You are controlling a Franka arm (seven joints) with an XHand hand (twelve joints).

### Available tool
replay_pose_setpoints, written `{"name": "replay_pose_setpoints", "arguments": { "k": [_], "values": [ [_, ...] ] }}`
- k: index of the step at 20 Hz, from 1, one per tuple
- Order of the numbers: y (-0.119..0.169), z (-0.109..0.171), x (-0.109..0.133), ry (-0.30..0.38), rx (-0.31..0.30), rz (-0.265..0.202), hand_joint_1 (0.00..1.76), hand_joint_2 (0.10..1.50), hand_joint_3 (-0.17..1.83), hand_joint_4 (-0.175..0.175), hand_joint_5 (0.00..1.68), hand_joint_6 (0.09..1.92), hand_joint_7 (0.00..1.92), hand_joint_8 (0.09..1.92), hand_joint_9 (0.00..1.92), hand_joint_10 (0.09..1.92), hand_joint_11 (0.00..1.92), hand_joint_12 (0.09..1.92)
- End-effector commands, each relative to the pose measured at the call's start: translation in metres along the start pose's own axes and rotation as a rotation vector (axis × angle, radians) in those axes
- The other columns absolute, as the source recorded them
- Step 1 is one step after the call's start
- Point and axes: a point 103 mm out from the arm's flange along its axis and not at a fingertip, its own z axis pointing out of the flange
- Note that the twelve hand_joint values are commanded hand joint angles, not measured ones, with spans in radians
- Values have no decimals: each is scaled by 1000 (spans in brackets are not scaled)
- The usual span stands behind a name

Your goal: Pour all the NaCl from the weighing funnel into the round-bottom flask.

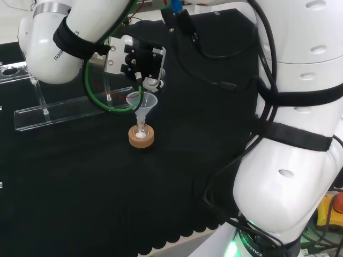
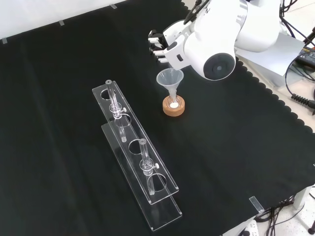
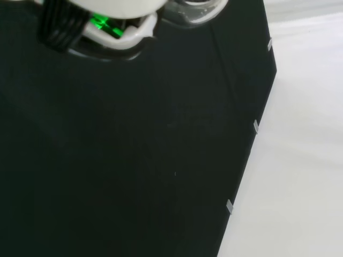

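Observation:
A small round-bottom flask (image 1: 141,132) stands in a cork ring (image 1: 141,140) on the black cloth, with white powder in its bottom. A clear glass funnel (image 1: 147,105) sits in its neck. The black and white hand (image 1: 140,60) hangs just above the funnel with its fingers curled down. They pinch a clear piece, apparently the weighing funnel (image 1: 133,98), whose mouth tilts against the funnel's rim. In the front view the hand (image 2: 160,45) is above and left of the funnel (image 2: 170,79), and the flask (image 2: 173,103) shows white powder inside the cork ring (image 2: 174,109).
A clear acrylic rack (image 2: 134,150) holding glass tubes lies on the cloth left of the flask in the front view, and the rack (image 1: 69,110) lies far left in the head view. The arm's large white link (image 2: 219,46) stands beside the hand. The cloth's edge (image 3: 252,134) runs past the wrist view.

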Motion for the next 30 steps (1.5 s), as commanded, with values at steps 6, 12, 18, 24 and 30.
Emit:
{"name": "replay_pose_setpoints", "arguments": {
  "k": [6, 12, 18, 24, 30],
  "values": [
    [0, -1, 2, 16, 9, -7, 1117, 643, 714, 175, 1237, 763, 918, 545, 1291, 117, 1025, 930],
    [0, 8, -1, 86, -1, -11, 1117, 643, 714, 175, 1238, 763, 919, 546, 1291, 115, 1026, 929],
    [2, 17, -5, 163, -1, -22, 1117, 644, 713, 175, 1237, 762, 920, 547, 1293, 114, 1028, 928],
    [6, 25, -13, 226, 0, -26, 1116, 644, 712, 175, 1237, 763, 920, 547, 1296, 113, 1030, 926],
    [15, 37, -21, 305, -18, -36, 1116, 646, 711, 175, 1235, 765, 920, 547, 1298, 112, 1034, 925]
  ]
}}
